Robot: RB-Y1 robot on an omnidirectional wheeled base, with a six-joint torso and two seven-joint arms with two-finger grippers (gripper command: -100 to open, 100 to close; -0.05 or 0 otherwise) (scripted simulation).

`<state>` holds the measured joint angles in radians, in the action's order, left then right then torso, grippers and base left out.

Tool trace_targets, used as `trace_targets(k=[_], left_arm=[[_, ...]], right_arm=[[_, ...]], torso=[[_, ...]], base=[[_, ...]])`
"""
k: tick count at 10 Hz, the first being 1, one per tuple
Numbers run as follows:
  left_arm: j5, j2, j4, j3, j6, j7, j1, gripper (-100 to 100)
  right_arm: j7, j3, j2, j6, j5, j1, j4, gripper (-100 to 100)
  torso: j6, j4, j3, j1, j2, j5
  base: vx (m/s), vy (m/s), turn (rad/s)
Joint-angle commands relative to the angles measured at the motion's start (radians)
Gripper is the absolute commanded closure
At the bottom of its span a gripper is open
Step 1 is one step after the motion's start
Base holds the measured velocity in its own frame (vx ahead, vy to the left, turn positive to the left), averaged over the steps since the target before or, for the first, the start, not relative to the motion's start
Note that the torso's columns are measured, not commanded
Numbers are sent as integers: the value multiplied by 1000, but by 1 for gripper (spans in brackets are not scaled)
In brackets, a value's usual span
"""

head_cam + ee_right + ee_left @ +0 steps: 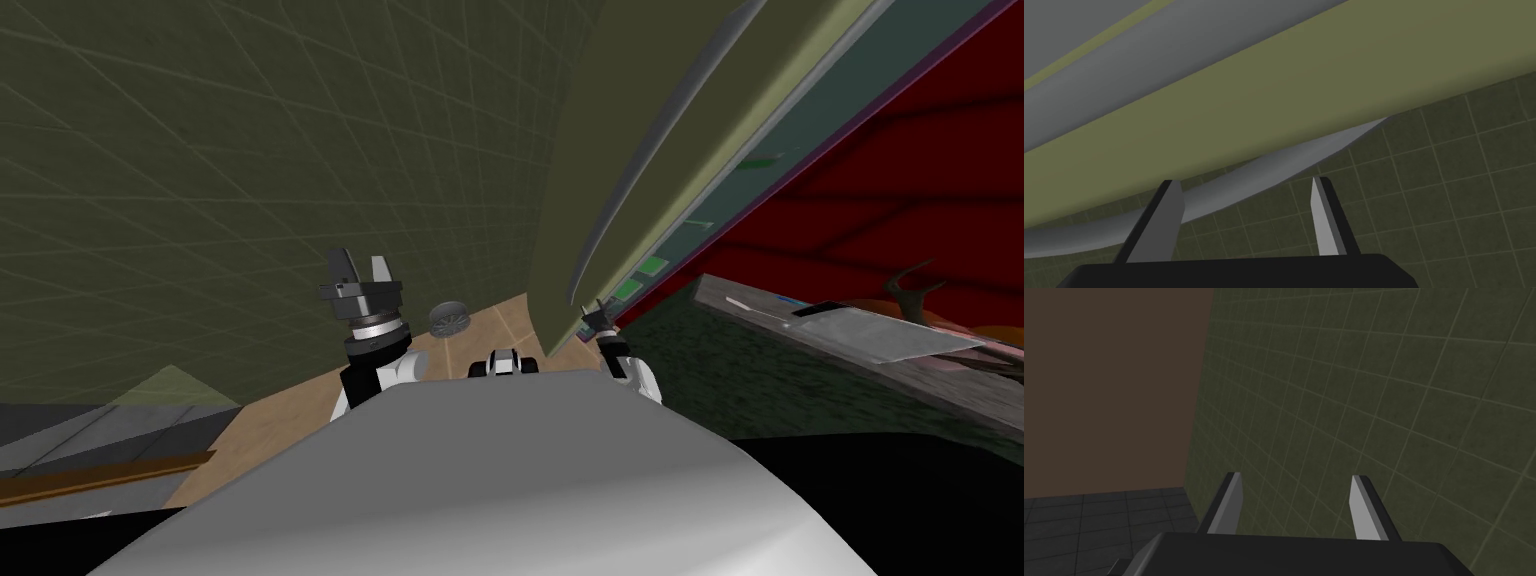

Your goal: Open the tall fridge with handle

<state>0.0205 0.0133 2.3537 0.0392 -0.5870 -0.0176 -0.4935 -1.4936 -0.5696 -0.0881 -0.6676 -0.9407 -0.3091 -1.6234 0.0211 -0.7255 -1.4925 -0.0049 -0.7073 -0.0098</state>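
Observation:
The tall fridge's olive door (690,110) stands ajar, slanting up to the right, and a strip of the inside with green items (650,266) shows along its edge. A long curved grey handle (640,170) runs down the door's face. My right gripper (597,312) is at the handle's lower end. In the right wrist view the grey handle (1264,177) crosses under the olive door (1274,115) and passes between the fingers of my right gripper (1244,187), which stand open and apart from it. My left gripper (362,268) is raised at the left, open and empty (1296,488).
An olive tiled wall (250,180) rises close ahead and to the left. A small round grey object (449,319) lies on the wooden floor (300,420) between my arms. A grey counter (850,330) and a red wall (920,200) lie to the right.

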Motion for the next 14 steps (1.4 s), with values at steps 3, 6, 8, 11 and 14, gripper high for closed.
trace_targets(k=[3, 6, 8, 11, 14], left_arm=[[0, 0, 0, 0, 0, 0, 0, 0], [0, 0, 0, 0, 0, 0, 0, 0], [0, 0, 0, 0, 0, 0, 0, 0], [0, 0, 0, 0, 0, 0, 0, 0], [0, 0, 0, 0, 0, 0, 0, 0]], right_arm=[[75, 81, -12, 120, -64, 25, 21, 100], [75, 81, -12, 181, -64, 25, 21, 100], [149, 133, -52, 243, -132, 71, 57, 100], [166, 168, -52, 326, -142, 71, 57, 100], [211, 199, -92, 396, -187, 117, 91, 100]], torso=[[-3, 3, -7, -10, 11, -2], [-1, 5, -8, -14, 13, -5], [10, 5, -8, -5, 15, -4], [2, 9, -15, -18, 25, -8], [4, 11, -14, -20, 25, -12]], base=[[-18, 35, 14], [7, -5, -5], [-88, 95, 139], [-19, 31, 16], [-19, 25, 46]])
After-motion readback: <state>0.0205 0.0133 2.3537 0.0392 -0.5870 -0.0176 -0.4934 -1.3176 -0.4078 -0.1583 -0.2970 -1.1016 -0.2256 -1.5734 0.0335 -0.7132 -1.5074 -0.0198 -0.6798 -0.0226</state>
